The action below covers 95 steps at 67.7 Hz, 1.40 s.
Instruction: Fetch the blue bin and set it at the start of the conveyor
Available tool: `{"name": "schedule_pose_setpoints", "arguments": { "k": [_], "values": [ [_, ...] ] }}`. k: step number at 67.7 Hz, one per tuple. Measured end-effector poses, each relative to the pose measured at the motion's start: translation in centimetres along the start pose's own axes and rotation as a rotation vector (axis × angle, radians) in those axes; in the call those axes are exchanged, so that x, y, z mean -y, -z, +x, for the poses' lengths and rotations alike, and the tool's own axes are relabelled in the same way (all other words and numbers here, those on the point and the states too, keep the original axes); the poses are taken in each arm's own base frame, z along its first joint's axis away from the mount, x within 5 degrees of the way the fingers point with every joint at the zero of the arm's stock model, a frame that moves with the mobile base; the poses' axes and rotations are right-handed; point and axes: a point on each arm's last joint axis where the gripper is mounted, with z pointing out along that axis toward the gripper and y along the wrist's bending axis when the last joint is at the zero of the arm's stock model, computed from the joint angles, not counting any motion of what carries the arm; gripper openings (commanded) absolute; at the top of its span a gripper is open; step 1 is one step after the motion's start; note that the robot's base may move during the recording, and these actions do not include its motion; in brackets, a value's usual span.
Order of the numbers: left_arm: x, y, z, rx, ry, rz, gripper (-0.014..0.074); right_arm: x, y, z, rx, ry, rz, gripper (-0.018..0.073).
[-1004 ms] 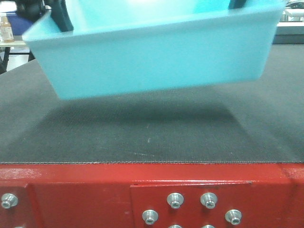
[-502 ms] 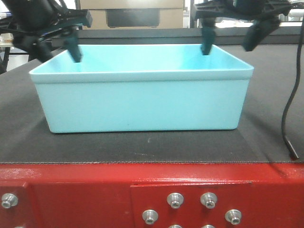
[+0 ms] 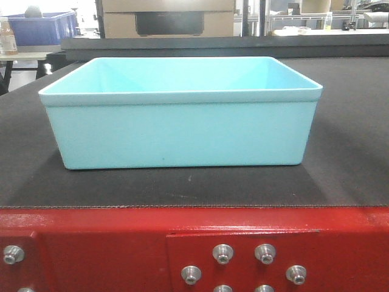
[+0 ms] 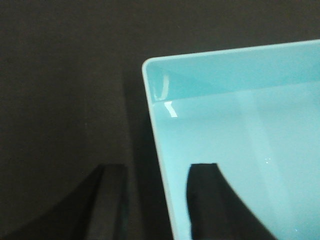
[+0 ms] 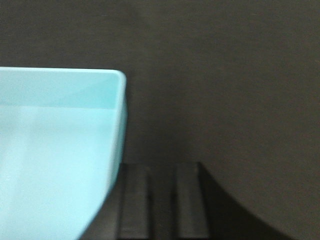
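Note:
The blue bin [image 3: 182,131] stands flat and upright on the dark belt of the conveyor start [image 3: 340,170], just behind the red frame [image 3: 91,243] with its silver bolts. The bin is empty. No gripper shows in the front view. In the left wrist view my left gripper [image 4: 158,166] is open above the bin's [image 4: 240,150] left wall, one finger over the inside, one over the belt, touching nothing. In the right wrist view my right gripper [image 5: 161,167] hangs over the belt just right of the bin [image 5: 50,150], jaws a narrow gap apart, holding nothing.
A dark blue crate [image 3: 42,27] and a bottle [image 3: 7,36] stand on a table at the far back left. A brown cabinet [image 3: 167,18] stands behind a raised dark ledge [image 3: 182,45] beyond the bin. Belt surface [image 3: 30,152] runs on both sides of the bin.
The bin came down from the air onto the belt. Both grippers let go of its walls, then rose out of the front view. The right jaws have narrowed.

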Motion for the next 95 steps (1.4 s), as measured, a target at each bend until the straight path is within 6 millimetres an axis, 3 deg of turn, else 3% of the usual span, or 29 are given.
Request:
{"name": "schedule_pose_setpoints", "arguments": {
  "k": [4,12,24,35,50,59,75,88,95],
  "values": [
    [-0.9,1.2,0.5,0.015,0.012,-0.018,-0.0106,1.0,0.4,0.1,-0.012,-0.022,0.023,-0.0155],
    [-2.8,2.7,2.3,0.039,0.042,-0.052,-0.0111,2.5,0.8,0.4,-0.03,-0.033,0.058,-0.0162],
    [-5.0,3.0,7.3,0.019,0.083,-0.103,-0.0111,3.0,0.4,2.9,-0.032,-0.022,0.062,-0.0162],
    [-5.7,3.3,12.6,0.016,0.094,-0.113,-0.0111,3.4,-0.7,7.7,-0.025,-0.013,0.054,-0.0162],
    [-5.4,6.6,17.6,0.187,0.089,-0.089,-0.0111,4.1,-0.2,15.5,0.067,-0.001,0.03,-0.0162],
    [-5.3,9.5,19.4,0.327,0.088,-0.08,-0.0111,4.3,2.2,19.3,0.196,0.002,0.01,-0.0162],
    [-5.1,15.3,21.5,0.602,0.09,-0.067,-0.0111,4.5,8.5,22.6,0.527,0.018,-0.028,-0.0162],
    [-5.0,17.3,22.7,0.7,0.091,-0.064,-0.0111,4.7,13.2,23.9,0.793,0.021,-0.053,-0.0162],
    [-5.0,17.4,22.9,0.701,0.092,-0.065,-0.0111,4.7,13.8,24.2,0.824,0.021,-0.056,-0.0162]
  ]
}}
